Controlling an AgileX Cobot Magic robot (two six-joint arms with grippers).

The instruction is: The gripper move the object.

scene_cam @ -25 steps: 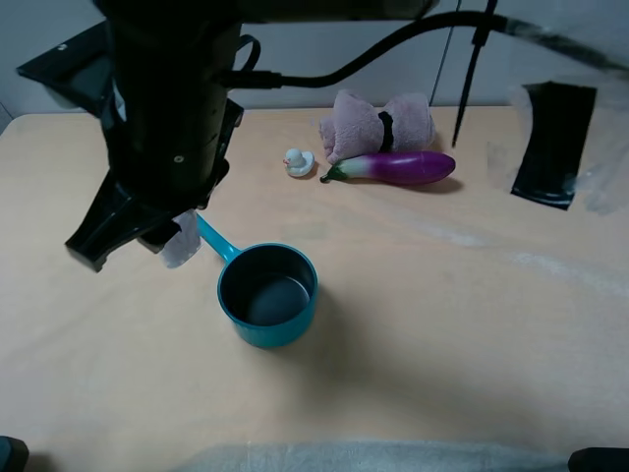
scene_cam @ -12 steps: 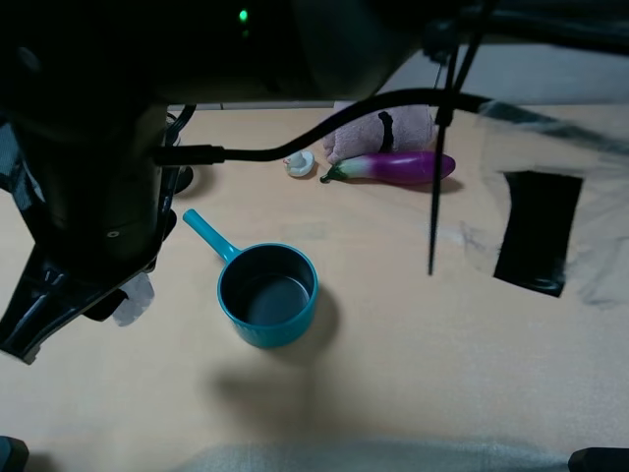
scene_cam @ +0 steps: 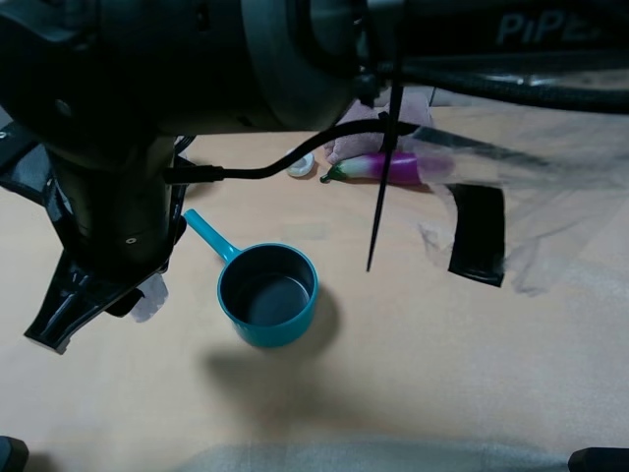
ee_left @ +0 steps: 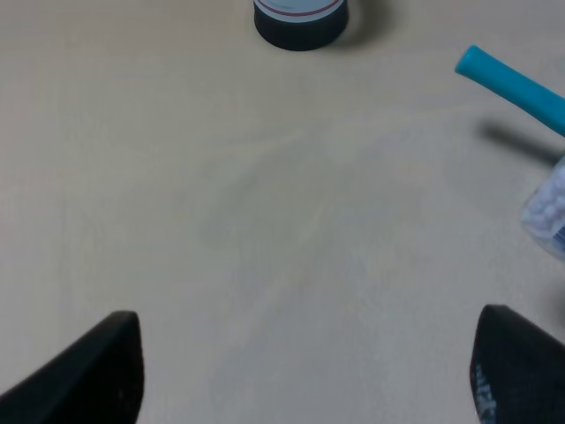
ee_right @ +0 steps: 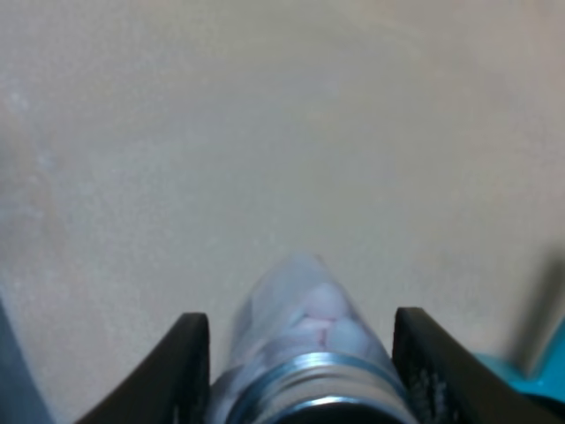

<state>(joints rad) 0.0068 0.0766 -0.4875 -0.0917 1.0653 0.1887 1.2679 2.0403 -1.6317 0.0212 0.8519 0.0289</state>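
Note:
The object is a small clear glass shaker (scene_cam: 149, 295) with a silver cap and whitish-pink grains. It hangs in the jaws of my right gripper (scene_cam: 103, 300), which has reached across to the left, just left of the teal pot's handle. In the right wrist view the shaker (ee_right: 305, 340) sits between the two black fingers (ee_right: 189, 362), above bare table. The gripper (ee_right: 305, 327) is shut on it. My left gripper (ee_left: 309, 371) is open and empty over bare table. The shaker shows at the edge of the left wrist view (ee_left: 547, 208).
A teal pot (scene_cam: 267, 293) with a long handle (ee_left: 508, 79) stands mid-table. A white duck (scene_cam: 302, 165), a purple eggplant (scene_cam: 405, 167) and a pink cloth (scene_cam: 344, 146) lie at the back. A black patch (scene_cam: 477, 234) hangs from my right arm. A dark round base (ee_left: 300, 19) stands nearby.
My right arm has carried the shaker from beside the pot handle to the left and toward the table's front. It now fills more of the exterior view. The pot has not moved.

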